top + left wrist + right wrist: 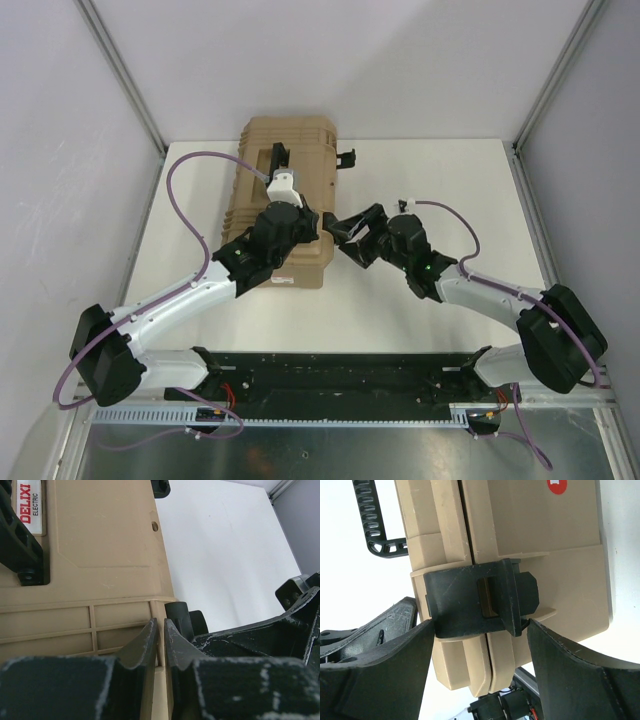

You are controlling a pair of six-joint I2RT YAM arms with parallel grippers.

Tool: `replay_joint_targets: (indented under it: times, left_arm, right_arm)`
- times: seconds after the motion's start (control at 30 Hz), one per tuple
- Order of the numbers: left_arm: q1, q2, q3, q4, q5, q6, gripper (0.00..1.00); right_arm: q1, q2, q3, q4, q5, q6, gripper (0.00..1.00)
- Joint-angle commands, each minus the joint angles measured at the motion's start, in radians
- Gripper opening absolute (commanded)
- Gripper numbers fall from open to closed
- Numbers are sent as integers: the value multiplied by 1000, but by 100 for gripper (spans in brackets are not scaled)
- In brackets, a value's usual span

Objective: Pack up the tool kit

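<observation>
The tan toolbox point(300, 145) lies with its lid facing up on the white table. No loose hand tools show. My left gripper point(315, 222) is shut and empty, over the lid's near right edge point(161, 622). The black lid handle point(20, 545) is to its left. My right gripper point(346, 240) is open at the box's right side. In the right wrist view its fingers point(480, 630) stand either side of a black latch point(475, 605) that lies across the seam between lid and base. That latch also shows in the left wrist view point(177, 620).
A second black latch point(347, 157) sticks out from the box's right side at the far end; it also shows in the left wrist view. White table point(440, 190) lies right of the box. The black base rail point(340, 375) runs along the near edge.
</observation>
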State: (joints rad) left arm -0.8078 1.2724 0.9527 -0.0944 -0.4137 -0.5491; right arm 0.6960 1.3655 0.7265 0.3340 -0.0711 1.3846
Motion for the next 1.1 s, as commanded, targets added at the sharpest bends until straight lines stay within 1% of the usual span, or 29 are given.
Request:
replay_joint_targets:
  times: [0.0,0.3,0.57,1.0,1.07]
  left_arm:
    - [-29,194,-134,-466,167,-9,15]
    - [-29,193,-138,-465,161,-10,15]
    - [-29,196,-142,-466,158,-7,15]
    - [-28,204,-141,-466,154,-11,15]
    - [-28,207,-141,-466,155,-14,15]
  right_arm:
    - [4,39,24,-113,-19,-55,78]
    - [-11,65,24,-193,21,-132,79]
    - [-24,17,38,-299,111,-227,80]
    - [-31,18,47,-328,130,-270,80]
    - [-32,16,49,-360,136,-276,80]
